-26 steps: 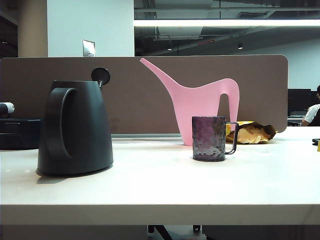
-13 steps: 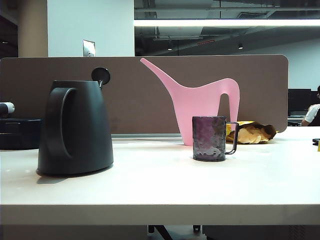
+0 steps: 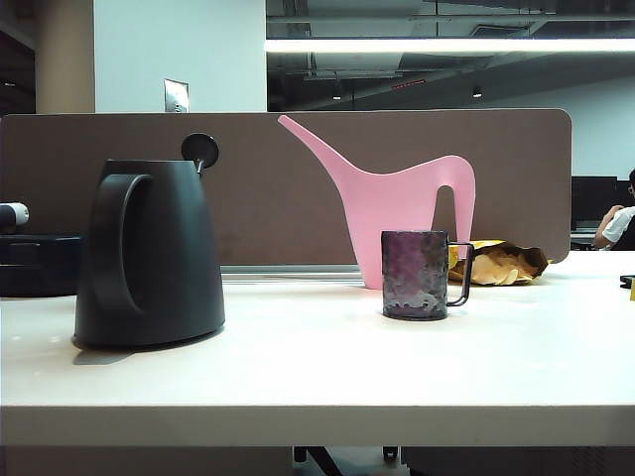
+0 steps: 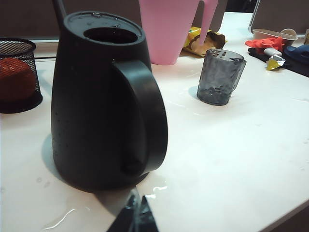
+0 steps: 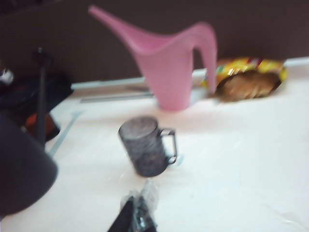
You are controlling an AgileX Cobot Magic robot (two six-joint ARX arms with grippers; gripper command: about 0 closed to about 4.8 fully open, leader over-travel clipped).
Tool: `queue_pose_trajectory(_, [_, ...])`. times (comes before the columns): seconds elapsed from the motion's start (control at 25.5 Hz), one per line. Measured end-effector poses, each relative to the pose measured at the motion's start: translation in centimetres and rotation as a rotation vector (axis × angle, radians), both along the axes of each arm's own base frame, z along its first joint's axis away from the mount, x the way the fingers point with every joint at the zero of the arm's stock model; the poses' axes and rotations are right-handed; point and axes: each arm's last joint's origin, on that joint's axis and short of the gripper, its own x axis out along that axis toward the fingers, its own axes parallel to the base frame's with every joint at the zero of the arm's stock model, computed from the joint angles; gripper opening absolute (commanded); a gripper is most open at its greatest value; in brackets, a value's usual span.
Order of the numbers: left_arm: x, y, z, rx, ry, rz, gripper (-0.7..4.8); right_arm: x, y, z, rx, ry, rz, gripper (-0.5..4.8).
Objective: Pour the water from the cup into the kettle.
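Observation:
The black conical kettle (image 3: pixel 149 253) stands on the left of the white table, its loop handle toward the camera and its round top opening uncovered (image 4: pixel 110 35). The small dark purplish dimpled glass cup (image 3: pixel 415 275) stands upright to the right of it, handle to the right, also in both wrist views (image 4: pixel 220 77) (image 5: pixel 144 146). Neither gripper shows in the exterior view. My left gripper (image 4: pixel 135 212) is shut, empty, just short of the kettle's base. My right gripper (image 5: pixel 140 208) is shut, empty, hovering short of the cup.
A pink long-spouted watering can (image 3: pixel 397 213) stands behind the cup. A yellow snack bag (image 3: pixel 501 263) lies at the back right. A black mesh basket (image 4: pixel 18 75) sits beside the kettle. Assorted small items (image 4: pixel 275 46) lie at the far right. A brown partition (image 3: pixel 288 188) closes the back.
Nothing on the table has moved in the exterior view; kettle, cup and watering can stand as before.

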Motion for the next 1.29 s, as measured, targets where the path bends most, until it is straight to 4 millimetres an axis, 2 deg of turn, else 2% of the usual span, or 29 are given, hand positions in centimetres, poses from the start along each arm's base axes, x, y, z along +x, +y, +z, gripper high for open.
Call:
queue_pose_trajectory(0.16, [0.0,0.0,0.0,-0.001,0.000,-0.001,-0.05,2.2,1.2,-0.8,-0.006,0.093,0.101,0.14])
queue_pose_trajectory(0.31, [0.0,0.0,0.0,-0.002,0.001,-0.004,-0.05,4.0,2.5,-1.1,-0.024,0.106,0.108,1.16])
queue_pose_trajectory(0.47, [0.0,0.0,0.0,-0.003,0.001,-0.005,-0.05,6.0,3.7,-1.9,-0.050,0.139,0.057,1.83])
queue_pose_trajectory(0.59, [0.0,0.0,0.0,-0.003,0.002,-0.005,-0.05,8.1,4.7,-3.1,-0.064,0.169,0.054,1.89])
queue_pose_trajectory(0.71, [0.0,0.0,0.0,-0.003,0.001,-0.005,-0.05,9.4,5.1,-4.2,-0.073,0.195,0.046,2.21])
queue_pose_trajectory(0.94, [0.0,0.0,0.0,-0.003,0.002,-0.006,-0.05,12.8,6.0,-6.6,-0.067,0.152,0.001,2.27])
queue_pose_trajectory(1.06, [0.0,0.0,0.0,-0.003,0.001,-0.006,-0.05,14.2,6.4,-7.9,-0.074,0.174,-0.002,2.84])
queue_pose_trajectory(1.29, [0.0,0.0,0.0,-0.003,0.001,-0.006,-0.05,18.4,7.7,-9.8,-0.088,0.207,-0.022,2.84])
